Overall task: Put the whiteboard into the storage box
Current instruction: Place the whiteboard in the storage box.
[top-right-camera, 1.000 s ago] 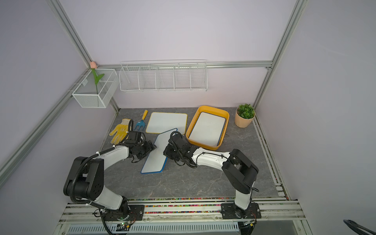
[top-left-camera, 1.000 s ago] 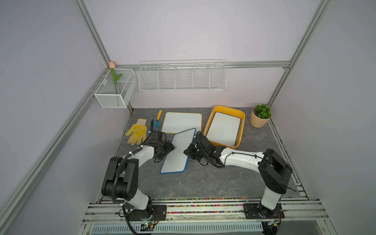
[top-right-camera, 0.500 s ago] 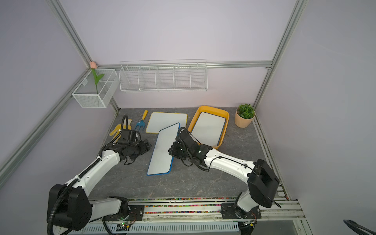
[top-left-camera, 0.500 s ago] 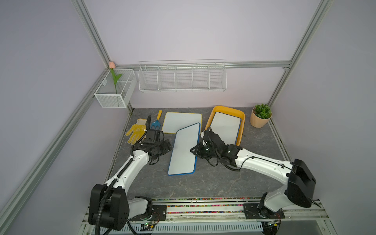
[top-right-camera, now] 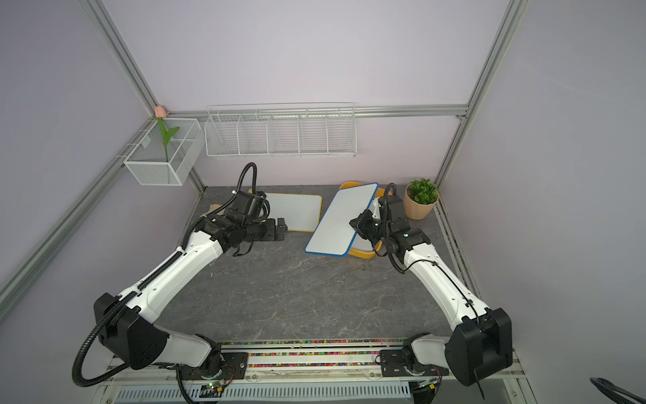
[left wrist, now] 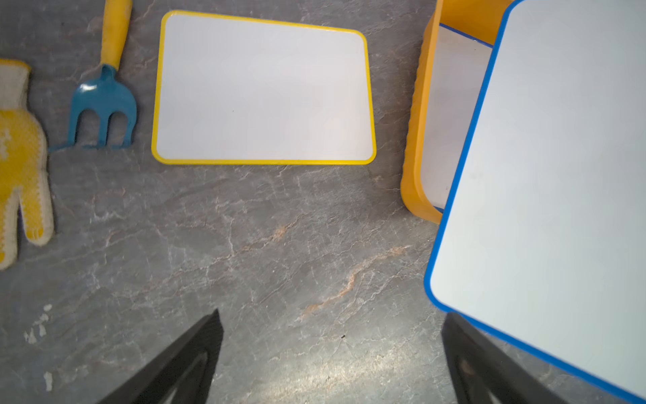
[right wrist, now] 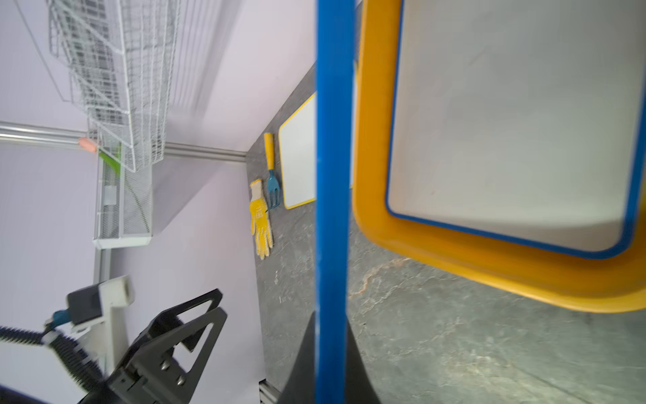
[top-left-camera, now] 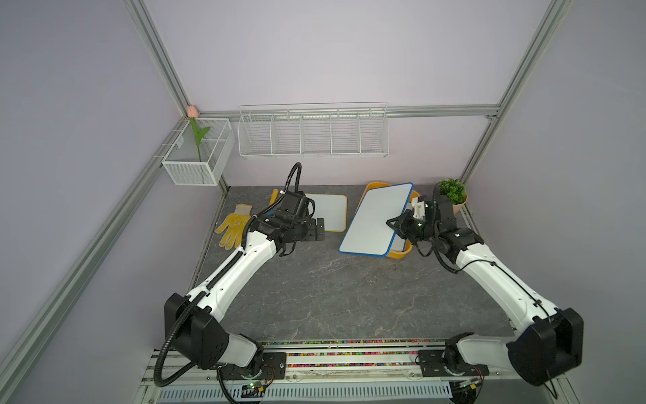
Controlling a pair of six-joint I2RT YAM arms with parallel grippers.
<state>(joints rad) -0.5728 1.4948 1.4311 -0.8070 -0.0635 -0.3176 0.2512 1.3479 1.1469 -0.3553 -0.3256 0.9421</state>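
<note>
Three boards: I am seeing a held board (top-left-camera: 375, 220), a boxed board (right wrist: 507, 122) and a yellow board (left wrist: 265, 91).
Right pincer: my right pincer (top-left-camera: 393, 224) is pinching the held board by one long blue edge, its jaws pressing on both faces.
Held board: it is hanging tilted in the air above the box (top-left-camera: 398, 254), hiding most of it in both top views. Its near corner is reaching out past the box over the desk (top-left-camera: 332, 297). It is not lying in the box yet, and I cannot tell whether it is touching the rim.
Box: it is sitting on the desk at the back right, near the plant (top-left-camera: 452, 196).
Boxed board: it is lying flat on the box's floor, its blue rim showing in both wrist views.
Left pincer: my left pincer (left wrist: 332, 313) is standing spread wide and empty, hovering over bare desk.
Yellow board: it is lying flat on the desk between the box and the fork (left wrist: 103, 101), apart from both.
Glove: the glove (top-left-camera: 235, 225) is lying just beside the fork, at the desk's left edge.
</note>
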